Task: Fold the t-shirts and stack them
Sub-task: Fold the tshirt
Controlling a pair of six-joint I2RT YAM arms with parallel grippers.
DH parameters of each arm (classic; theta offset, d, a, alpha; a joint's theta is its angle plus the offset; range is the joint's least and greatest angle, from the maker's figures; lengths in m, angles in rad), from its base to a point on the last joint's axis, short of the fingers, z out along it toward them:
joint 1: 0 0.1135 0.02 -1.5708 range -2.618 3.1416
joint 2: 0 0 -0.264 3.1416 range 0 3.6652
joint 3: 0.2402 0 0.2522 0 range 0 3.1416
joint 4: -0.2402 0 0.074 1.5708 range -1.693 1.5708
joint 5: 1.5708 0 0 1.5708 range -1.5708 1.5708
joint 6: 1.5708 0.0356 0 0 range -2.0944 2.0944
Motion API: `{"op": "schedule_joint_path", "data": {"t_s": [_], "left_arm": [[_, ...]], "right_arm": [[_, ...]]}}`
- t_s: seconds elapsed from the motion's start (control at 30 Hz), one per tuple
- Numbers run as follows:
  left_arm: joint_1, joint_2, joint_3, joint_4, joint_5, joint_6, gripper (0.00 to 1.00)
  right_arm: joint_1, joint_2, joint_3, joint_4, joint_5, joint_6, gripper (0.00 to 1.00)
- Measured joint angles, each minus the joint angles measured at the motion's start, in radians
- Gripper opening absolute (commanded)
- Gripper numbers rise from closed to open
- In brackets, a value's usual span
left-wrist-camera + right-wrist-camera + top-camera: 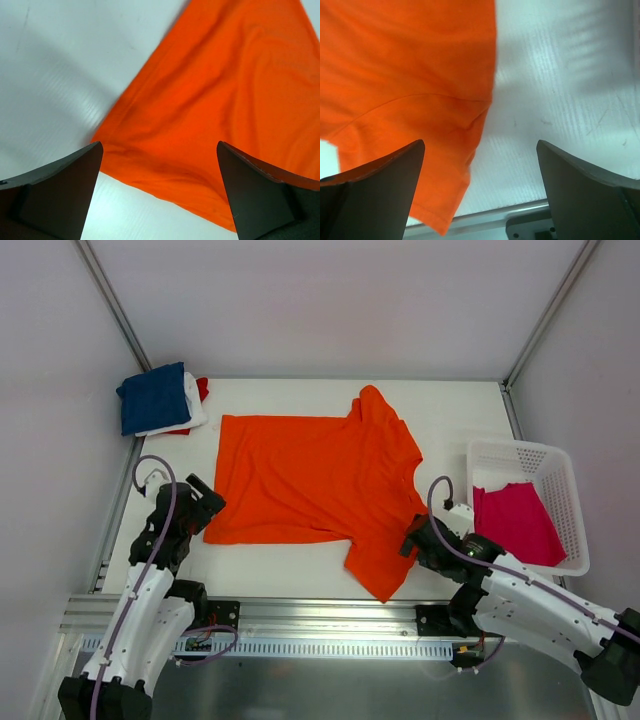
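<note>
Left hand [207,506] and right hand [412,540] both stand wide, jaws fully parted and holding nothing, each poised at a near corner of the orange t-shirt [310,480]. That shirt lies spread on the tabletop [450,410], hem toward the left arm, one sleeve pointing to the far side and the other toward the near edge, just beside the right hand.

It looks like light, limp cloth. It will likely sag and drag rather than keep a shape. A pinch probably belongs at a corner, on the hem or a sleeve seam where the fabric is doubled, with both hands lifting together so the fold runs straight. Slipping seems a small risk; bunching seems likelier.

Only the overhead view shows the whole layout. A navy t-shirt [152,398] sits folded on a white t-shirt [195,408] and a red t-shirt [203,388] at the far left corner, and a pink t-shirt [515,522] lies in the basket [560,465] at the right.

The left wrist view adds the hem corner lying below that hand's jaws, softly wrinkled. The right wrist view shows the sleeve's curved seam, its cuff, and the metal rail [485,215] at the near edge.
</note>
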Motion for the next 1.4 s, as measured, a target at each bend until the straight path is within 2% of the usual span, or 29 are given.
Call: {"op": "schedule_joint_path", "data": {"t_s": [0.17,0.37,0.53,0.73,0.87,1.17,1.4], "left_arm": [[-0.003,-0.072,-0.013,-0.01,0.063,0.004,0.99],[-0.062,-0.097,-0.069,-0.051,0.073,-0.005,0.98],[-0.068,-0.1,-0.081,-0.06,0.073,-0.008,0.98],[-0.087,-0.102,-0.082,-0.061,0.072,-0.007,0.98],[-0.1,-0.101,-0.082,-0.061,0.07,-0.007,0.98],[-0.107,-0.094,-0.082,-0.061,0.069,-0.007,0.98],[-0.107,-0.093,-0.082,-0.061,0.068,-0.007,0.98]], "right_arm": [[0.059,-0.044,0.031,-0.011,-0.008,0.045,1.0],[0.303,-0.046,0.03,-0.011,0.001,0.244,0.99],[0.573,0.155,0.03,-0.035,0.038,0.533,0.99],[0.806,0.417,0.058,-0.101,0.063,0.867,1.0],[0.84,0.444,0.063,-0.126,0.087,0.969,0.97],[0.846,0.398,0.037,-0.121,0.124,0.971,0.94],[0.78,0.452,0.073,-0.1,0.135,0.969,0.93]]}}
